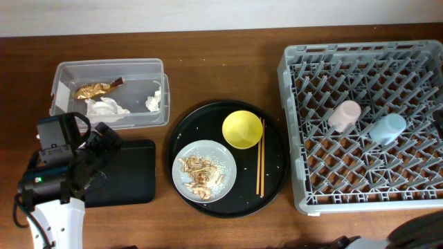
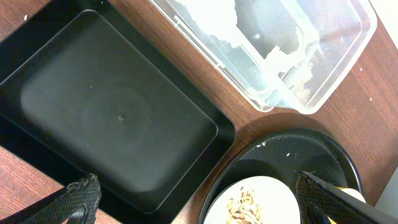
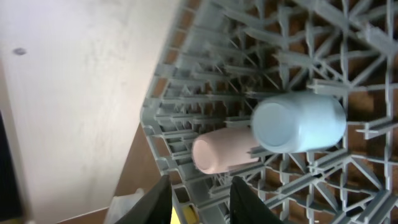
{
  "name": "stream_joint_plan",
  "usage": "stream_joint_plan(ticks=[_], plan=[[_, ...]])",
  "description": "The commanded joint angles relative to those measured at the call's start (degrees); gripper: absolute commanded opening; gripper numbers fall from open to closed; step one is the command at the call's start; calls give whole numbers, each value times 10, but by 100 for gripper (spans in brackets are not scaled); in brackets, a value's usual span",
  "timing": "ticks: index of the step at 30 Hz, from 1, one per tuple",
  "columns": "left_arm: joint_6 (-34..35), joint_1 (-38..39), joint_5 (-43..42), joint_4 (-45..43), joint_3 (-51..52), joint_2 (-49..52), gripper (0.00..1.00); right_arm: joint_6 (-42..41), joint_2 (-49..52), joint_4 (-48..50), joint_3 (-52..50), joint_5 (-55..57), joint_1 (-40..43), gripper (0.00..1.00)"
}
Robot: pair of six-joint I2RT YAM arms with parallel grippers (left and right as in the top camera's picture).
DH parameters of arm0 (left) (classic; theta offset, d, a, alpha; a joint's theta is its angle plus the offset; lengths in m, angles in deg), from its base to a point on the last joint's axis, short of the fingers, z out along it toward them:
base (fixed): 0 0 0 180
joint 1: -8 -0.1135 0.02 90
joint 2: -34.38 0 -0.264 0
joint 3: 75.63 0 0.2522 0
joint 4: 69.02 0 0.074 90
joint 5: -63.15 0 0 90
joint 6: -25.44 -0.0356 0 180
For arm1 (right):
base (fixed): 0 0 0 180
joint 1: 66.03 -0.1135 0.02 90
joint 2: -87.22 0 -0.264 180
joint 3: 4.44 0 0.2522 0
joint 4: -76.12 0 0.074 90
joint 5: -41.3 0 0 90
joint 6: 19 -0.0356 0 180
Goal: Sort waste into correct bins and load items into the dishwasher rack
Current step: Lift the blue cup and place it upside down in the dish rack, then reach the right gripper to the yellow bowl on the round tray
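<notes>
The pale grey round plate (image 1: 223, 160), heaped with curled tan food scraps (image 1: 197, 173), sits on the round black tray (image 1: 273, 187); the left gripper (image 2: 199, 202) holds its jaws spread, and the right gripper's are only slightly open, still opening.

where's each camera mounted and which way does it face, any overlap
Overhead: fixed above the table, facing straight down on clear tub, black rectangular tray, plate, rack; left arm shows lower left.
Left wrist: behind the left end effector, spread fingers at bottom, looking down at that tray and tub.
Right wrist: behind the right end effector, fingers at bottom, facing the rack's pink cup and blue cup.
Shared: overhead and left wrist both show tub, tray, plate; overhead and right wrist, both cups.
</notes>
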Motion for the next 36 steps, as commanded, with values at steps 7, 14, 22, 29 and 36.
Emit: stream_joint_plan(ticks=[7, 14, 22, 29, 36], plan=[[-7, -1, 4, 0, 0, -5, 99, 26, -186, -26, -1, 221, -416, 65], [-7, -1, 4, 0, 0, -5, 99, -219, -39, 21, -1, 537, -857, 66], [-7, -1, 4, 0, 0, -5, 99, -160, 45, 91, -1, 535, -914, 100], [-7, -1, 4, 0, 0, -5, 99, -167, 153, 157, -1, 534, -915, 51], [-7, -1, 4, 0, 0, -5, 99, -186, 228, 223, -1, 533, -923, 44]])
